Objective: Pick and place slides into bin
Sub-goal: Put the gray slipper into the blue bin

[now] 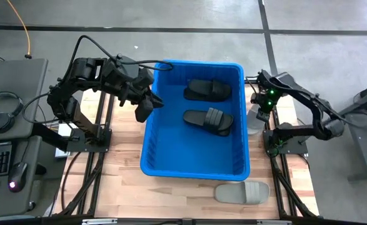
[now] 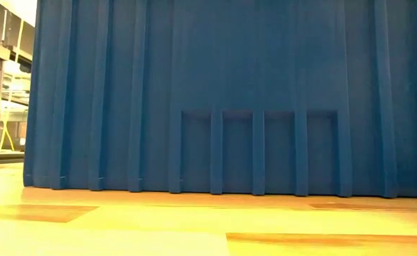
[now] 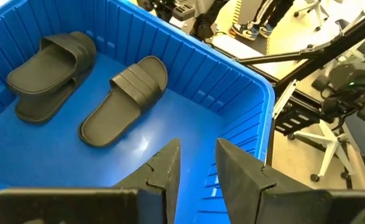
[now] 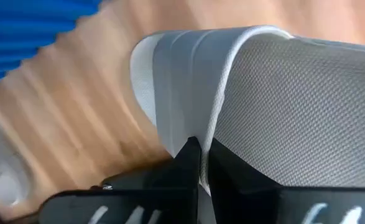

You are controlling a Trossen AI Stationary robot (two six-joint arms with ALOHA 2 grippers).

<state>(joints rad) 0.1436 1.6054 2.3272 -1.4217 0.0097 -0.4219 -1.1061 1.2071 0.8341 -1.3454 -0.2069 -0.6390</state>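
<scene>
The blue bin point(image 1: 150, 150) stands mid-table, and its near wall point(image 2: 215, 92) fills the low view. Three black slides lie in it, two stacked at the far end point(image 1: 207, 90) and one in the middle point(image 1: 209, 119); all three also show in the left wrist view point(image 3: 48, 71) point(image 3: 123, 99). My left gripper point(image 3: 198, 168) is open and empty above the bin's left rim point(image 1: 144, 107). My right gripper point(image 1: 259, 110) is shut on a white slide point(image 1: 255, 122) just right of the bin. A grey slide point(image 1: 242, 192) lies sole-down on the table in front of the bin. My right gripper pinches the edge of the white slide's strap point(image 4: 202, 146) between its two fingers. One finger is on the ribbed outer side point(image 4: 176, 106) and the other on the textured inner side point(image 4: 294, 112). Whether the slide is off the table does not show.
The wooden table top point(image 1: 120, 181) shows bare left of and in front of the bin. A desk with a keyboard and headphones point(image 1: 2, 106) stands beyond the table's left edge. Office chairs and frame legs point(image 3: 331, 124) stand past the bin's right side.
</scene>
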